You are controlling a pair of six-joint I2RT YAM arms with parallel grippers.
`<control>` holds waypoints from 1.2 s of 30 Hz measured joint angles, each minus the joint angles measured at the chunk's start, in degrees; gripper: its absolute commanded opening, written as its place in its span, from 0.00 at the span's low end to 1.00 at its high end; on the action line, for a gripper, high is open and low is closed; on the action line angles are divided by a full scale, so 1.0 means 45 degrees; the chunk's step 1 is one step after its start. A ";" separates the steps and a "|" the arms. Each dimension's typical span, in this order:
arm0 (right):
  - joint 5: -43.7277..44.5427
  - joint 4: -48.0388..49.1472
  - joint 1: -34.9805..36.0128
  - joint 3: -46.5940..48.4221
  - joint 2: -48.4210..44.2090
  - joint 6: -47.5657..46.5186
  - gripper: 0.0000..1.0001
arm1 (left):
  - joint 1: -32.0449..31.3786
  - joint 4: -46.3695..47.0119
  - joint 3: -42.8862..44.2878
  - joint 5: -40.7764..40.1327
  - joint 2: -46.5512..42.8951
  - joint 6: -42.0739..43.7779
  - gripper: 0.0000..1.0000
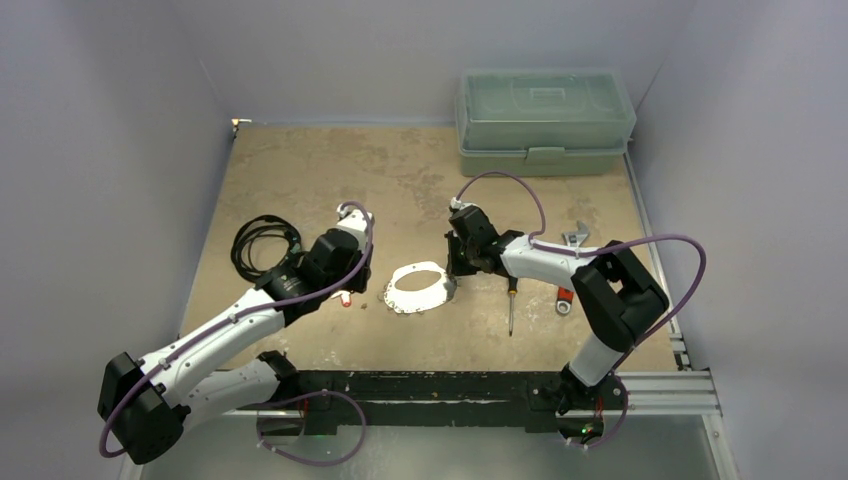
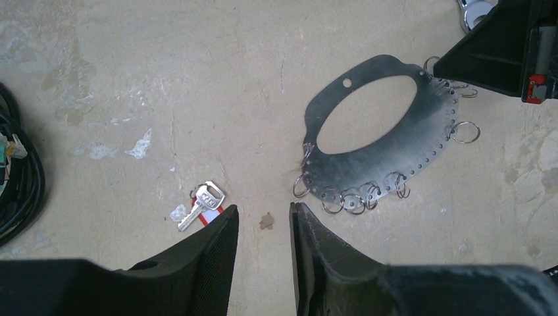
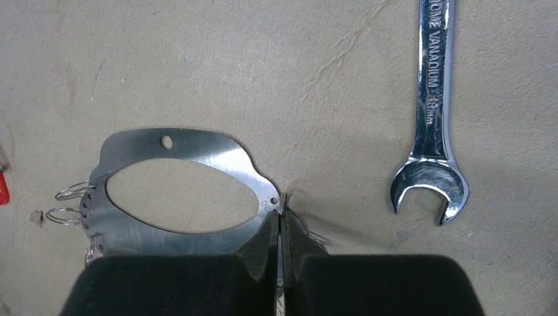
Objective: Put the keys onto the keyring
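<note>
A tan tabletop [image 1: 300, 170], scuffed and blotched with pale stains, sits boxed in by plain grey walls [image 1: 110, 150] at the left, back and right. A metal rail [image 1: 660, 385] runs along the near edge, where both arms are bolted. A closed green toolbox [image 1: 545, 120] fills the far right corner, hard against the back wall. A coiled black cable [image 1: 262, 243] lies towards the left edge, just behind the left arm. The far left and far middle of the surface are bare. The keyring [image 1: 415, 287], a flat silvery oval plate fringed with small wire rings, lies near the middle between the two arms. The right claw [image 3: 279, 220] is clenched at its right-hand rim, a thin sliver of metal showing between the pressed fingers. A combination wrench [image 3: 431, 131] lies flat to that claw's right, apart from the plate, and a screwdriver [image 1: 511, 305] lies nearer the rail. The left claw [image 2: 263, 209] is released, fingers apart over bare surface with nothing between them. A key [image 2: 205, 201] with a red tag lies flat just beside its left finger, well apart from the keyring.
</note>
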 measured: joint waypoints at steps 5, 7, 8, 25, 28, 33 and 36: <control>-0.0005 0.0000 0.0000 0.0000 0.0000 -0.0107 0.00 | -0.0044 0.0000 0.0000 -0.0078 -0.0005 0.0010 0.32; -0.0019 0.0000 0.0000 0.0000 -0.0005 -0.0267 0.00 | -0.0049 0.0005 0.0000 -0.0107 -0.0058 0.0039 0.32; -0.0024 0.0000 0.0000 0.0000 -0.0015 -0.0355 0.00 | -0.0049 0.0010 0.0000 -0.0107 -0.0117 0.0058 0.33; -0.0971 0.0855 0.0024 -0.0029 -0.2895 -0.3094 0.00 | -0.0058 0.1447 0.0602 0.1370 -0.0442 0.2642 0.47; -0.1171 0.1137 0.0024 -0.0131 -0.3507 -0.3536 0.00 | -0.0058 0.1603 0.1078 0.1593 -0.0214 0.3235 0.65; -0.1554 0.1350 0.0024 -0.0155 -0.4566 -0.4260 0.00 | -0.0058 0.1622 0.2540 0.1243 0.0491 0.3968 0.80; -0.2055 0.1676 0.0024 -0.0199 -0.5158 -0.4614 0.00 | -0.0058 0.1685 0.3235 0.0865 0.0908 0.4454 0.79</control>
